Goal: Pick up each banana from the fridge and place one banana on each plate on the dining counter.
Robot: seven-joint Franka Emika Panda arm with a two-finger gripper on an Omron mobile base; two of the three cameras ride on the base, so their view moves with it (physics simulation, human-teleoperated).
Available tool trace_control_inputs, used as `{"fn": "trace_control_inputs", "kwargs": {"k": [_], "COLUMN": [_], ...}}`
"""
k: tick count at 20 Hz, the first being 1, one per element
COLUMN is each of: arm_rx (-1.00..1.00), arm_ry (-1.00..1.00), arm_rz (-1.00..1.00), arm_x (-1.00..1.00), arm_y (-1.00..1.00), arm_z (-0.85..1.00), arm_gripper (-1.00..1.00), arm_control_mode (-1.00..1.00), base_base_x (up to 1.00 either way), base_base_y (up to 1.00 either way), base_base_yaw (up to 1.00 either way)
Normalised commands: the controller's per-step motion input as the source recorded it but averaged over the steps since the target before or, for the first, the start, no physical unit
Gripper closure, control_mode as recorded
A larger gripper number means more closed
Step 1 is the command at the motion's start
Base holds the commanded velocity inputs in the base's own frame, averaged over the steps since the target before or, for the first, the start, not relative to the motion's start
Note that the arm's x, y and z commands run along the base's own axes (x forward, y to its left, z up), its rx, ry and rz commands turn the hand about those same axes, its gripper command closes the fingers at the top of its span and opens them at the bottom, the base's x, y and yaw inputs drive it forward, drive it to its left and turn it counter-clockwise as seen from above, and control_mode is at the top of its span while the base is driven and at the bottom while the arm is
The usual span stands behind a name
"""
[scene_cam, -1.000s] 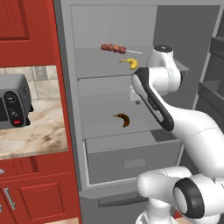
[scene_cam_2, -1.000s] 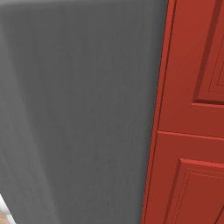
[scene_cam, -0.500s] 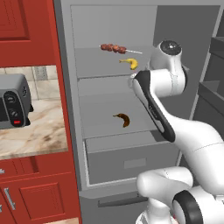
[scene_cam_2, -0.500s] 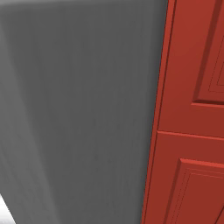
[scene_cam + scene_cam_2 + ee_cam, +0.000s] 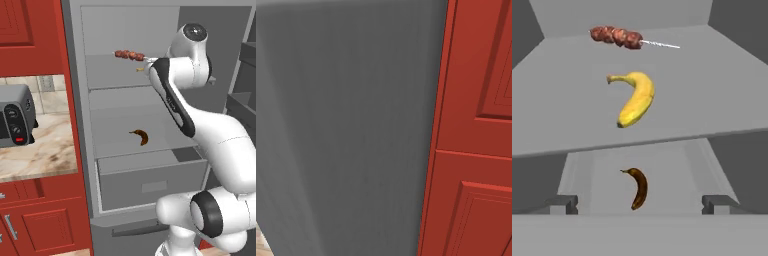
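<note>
The fridge (image 5: 150, 210) stands open, and the white arm reaches up into it toward the upper shelf (image 5: 572, 120). In the hand view, the yellow banana (image 5: 635, 99) lies on that upper shelf just above the picture's centre, its stem pointing toward 10 o'clock and its dark tip toward 7 o'clock. The meat skewer (image 5: 618, 36) lies on the same shelf at 12 o'clock from it, apart from it, with its thin stick pointing to 3 o'clock. The brown banana (image 5: 638, 187) rests on the lower shelf at 6 o'clock from the yellow one, above the wide drawer (image 5: 150, 182). In the left base view a toaster (image 5: 16, 114) sits on the stone counter (image 5: 40, 155) at 9 o'clock, beside red cabinets (image 5: 30, 30). The gripper's fingers can be made out wide apart in the hand view, so the claw is open wide.
</note>
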Motion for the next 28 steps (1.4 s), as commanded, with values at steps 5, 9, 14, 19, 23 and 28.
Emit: {"fn": "trace_control_inputs", "kwargs": {"k": [5,9,14,19,23,28], "arm_rx": [0.03,0.0,0.0,0.0,0.0,0.0], "arm_ry": [0.12,-0.01,-0.12,-0.06,0.0,0.0], "arm_rz": [0.0,0.0,0.0,0.0,0.0,0.0], "arm_x": [0.91,0.55,0.35,0.42,0.52,0.44], "arm_y": [-0.07,-0.14,-0.02,0.0,0.0,0.0], "arm_z": [-0.47,-0.62,-0.04,-0.04,-0.09,0.0], "arm_gripper": [-1.0,-1.0,-1.0,-1.0,-1.0,-1.0], "arm_control_mode": [-1.0,-1.0,-1.0,-1.0,-1.0,-1.0], "base_base_x": [0.0,0.0,0.0,0.0,0.0,0.0], "base_base_y": [0.0,0.0,0.0,0.0,0.0,0.0], "base_base_yaw": [0.0,0.0,0.0,0.0,0.0,0.0]}}
